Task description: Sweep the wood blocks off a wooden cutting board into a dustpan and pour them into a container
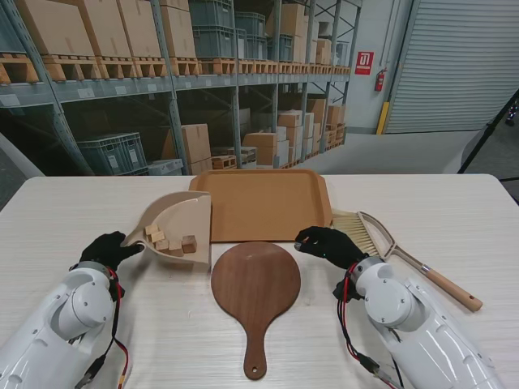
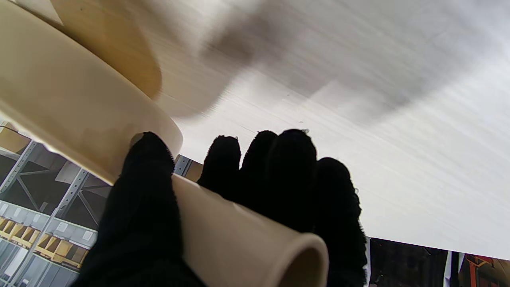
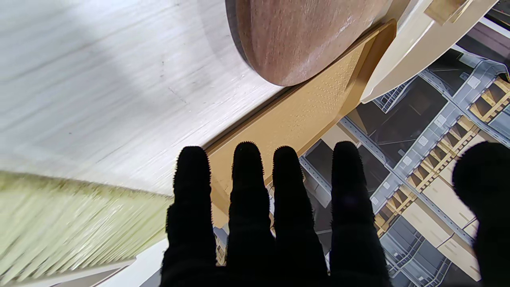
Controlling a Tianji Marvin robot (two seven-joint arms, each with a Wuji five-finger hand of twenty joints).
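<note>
Left hand (image 1: pixel 107 250) gripped the dustpan (image 1: pixel 180 220) by its tubular handle (image 2: pixel 239 239), thumb over, fingers behind. Pan held tilted, mouth facing away from the hand toward the tray (image 1: pixel 261 203), wood blocks (image 1: pixel 170 239) heaped inside. Right hand (image 1: pixel 328 243) held nothing, fingers spread, brush (image 1: pixel 381 239) just beside it. Cutting board (image 1: pixel 255 288) lay between the hands, handle pointing toward me

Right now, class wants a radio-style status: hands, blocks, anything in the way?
Left hand shut on dustpan handle, wood blocks inside. Right hand open, brush lying beside it. Tray ahead, left edge overlapped by the dustpan.
</note>
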